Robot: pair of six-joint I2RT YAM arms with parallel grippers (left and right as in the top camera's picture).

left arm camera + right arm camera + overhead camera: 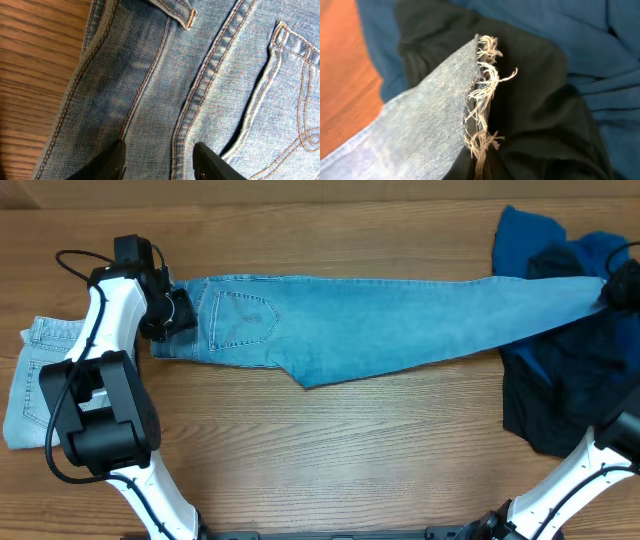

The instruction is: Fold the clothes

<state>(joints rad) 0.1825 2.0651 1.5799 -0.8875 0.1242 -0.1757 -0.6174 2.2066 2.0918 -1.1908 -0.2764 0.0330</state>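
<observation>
No legible text, label, brand name, number or sign appears in any of the three views. The light-blue jeans (380,330) carry only curved orange decorative stitching on the back pocket (243,317), and it forms no letters.

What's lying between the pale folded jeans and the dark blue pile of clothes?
The long light-blue jeans, stretched out from one to the other, with the left gripper at their waistband end. The overhead view shows it.
</observation>
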